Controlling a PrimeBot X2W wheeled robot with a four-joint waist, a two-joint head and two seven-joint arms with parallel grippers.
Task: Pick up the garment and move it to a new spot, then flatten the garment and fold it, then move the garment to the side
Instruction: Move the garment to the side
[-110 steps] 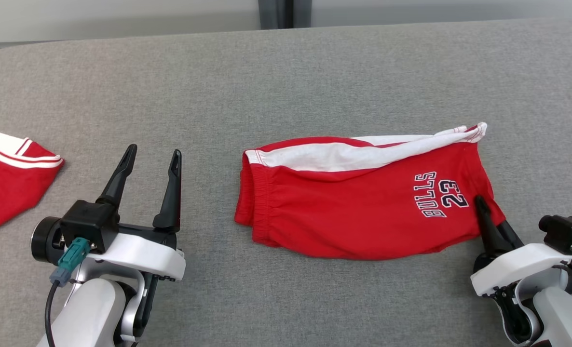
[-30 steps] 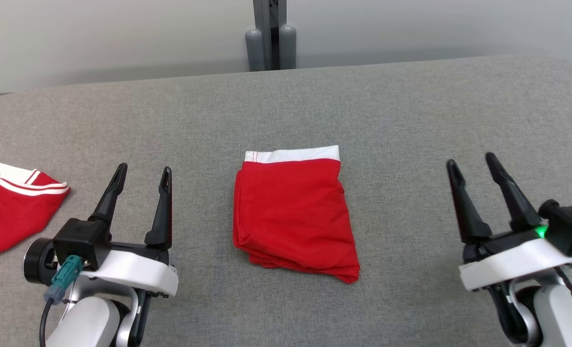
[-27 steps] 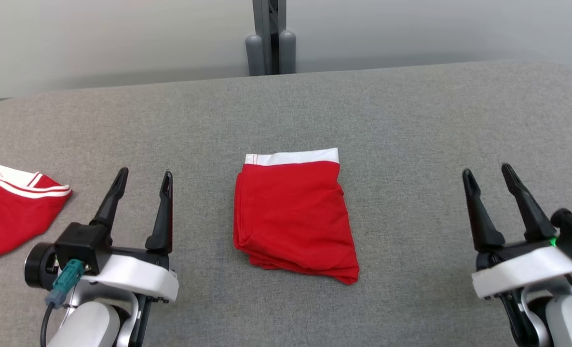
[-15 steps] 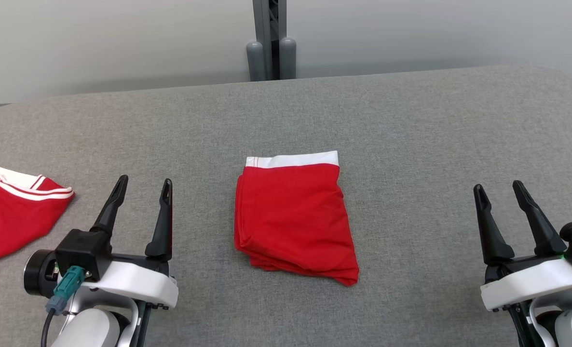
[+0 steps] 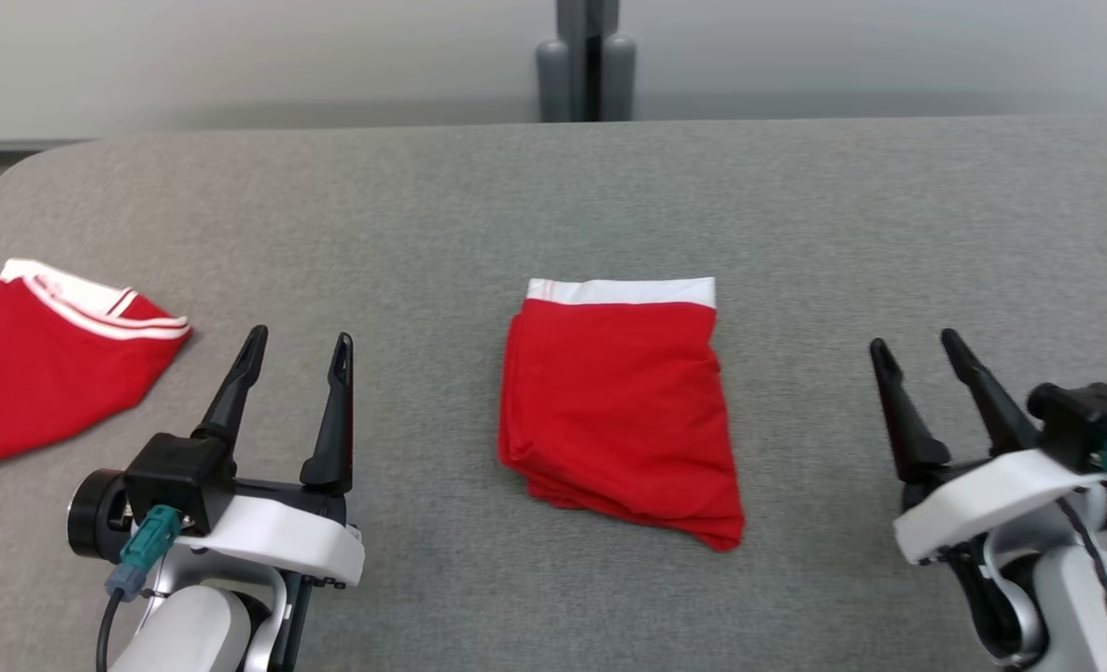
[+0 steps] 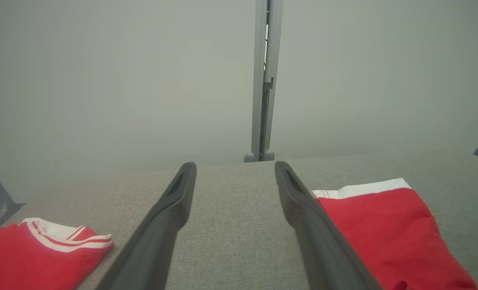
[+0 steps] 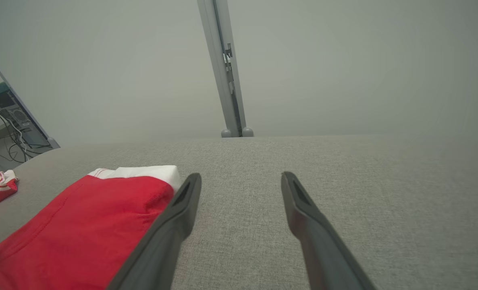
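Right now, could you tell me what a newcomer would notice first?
The folded red garment, white band at its far edge, lies in the middle. A second red garment lies at the far left. The left gripper and right gripper flank the fold, both open and empty.

No legible text, label, brand, number or sign in any view. Folded garment: upturned face plain red, white band along far edge, no lettering readable. Second red garment, well left of folded garment: white stripes at edge, no lettering readable.
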